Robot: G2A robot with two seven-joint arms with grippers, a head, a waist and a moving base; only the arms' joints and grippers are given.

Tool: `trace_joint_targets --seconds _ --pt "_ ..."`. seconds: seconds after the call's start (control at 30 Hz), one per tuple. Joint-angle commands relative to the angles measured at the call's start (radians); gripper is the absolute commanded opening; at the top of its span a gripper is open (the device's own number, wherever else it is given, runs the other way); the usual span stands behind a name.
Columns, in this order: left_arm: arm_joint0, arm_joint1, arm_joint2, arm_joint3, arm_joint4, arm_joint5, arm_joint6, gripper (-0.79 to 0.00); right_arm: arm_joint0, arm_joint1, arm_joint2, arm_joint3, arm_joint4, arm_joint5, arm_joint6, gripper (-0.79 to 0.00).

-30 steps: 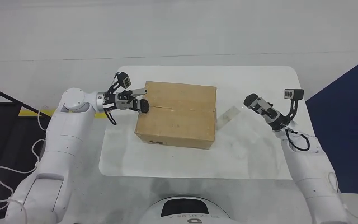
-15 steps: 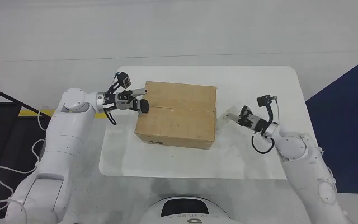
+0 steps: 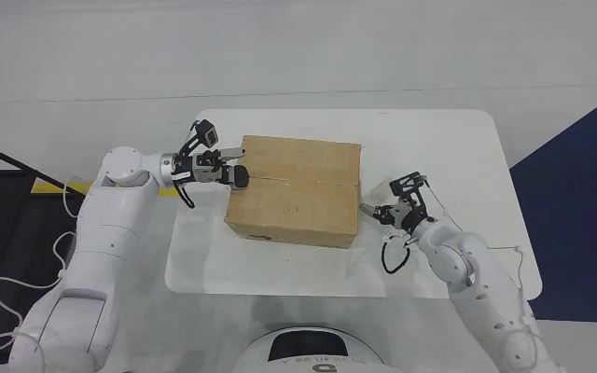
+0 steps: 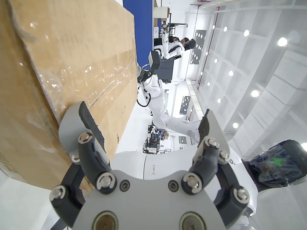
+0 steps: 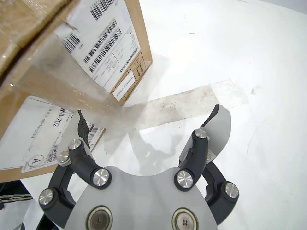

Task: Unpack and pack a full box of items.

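Taped box (image 3: 294, 191) sitting on counter (image 3: 438, 140). Left pincer (image 3: 240, 175), apart, resting at box's end, likely bracing it. Right pincer (image 3: 376, 213), apart, hovering at opposite end, probably targeting loose tape (image 5: 191, 99).

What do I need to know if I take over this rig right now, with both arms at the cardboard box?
Left pincer: open, holding nothing, at the left end of the brown cardboard box, by its taped top seam.
Right pincer: open, low over the white table at the box's right end. It faces a loose strip of clear tape that runs from the box's side onto the table and is not gripped.
Done: nothing visible; the box is closed, its flaps taped.
Left: pull the tape off, open the flaps, unpack, then repack.
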Motion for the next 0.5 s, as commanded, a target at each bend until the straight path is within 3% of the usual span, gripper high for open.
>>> trace_joint_targets --seconds 0.0,0.23,0.47 --pt "0.0 0.0 0.0 0.0 0.0 0.0 0.0 0.0 0.021 -0.003 -0.006 0.019 0.049 -0.032 0.0 0.0" --pt "0.0 0.0 0.0 0.0 0.0 0.0 0.0 0.0 0.123 -0.019 -0.028 0.109 0.155 -0.039 -0.051 0.0" --pt "0.0 0.0 0.0 0.0 0.0 0.0 0.0 0.0 0.148 -0.03 -0.041 0.134 0.184 -0.02 -0.122 0.0"
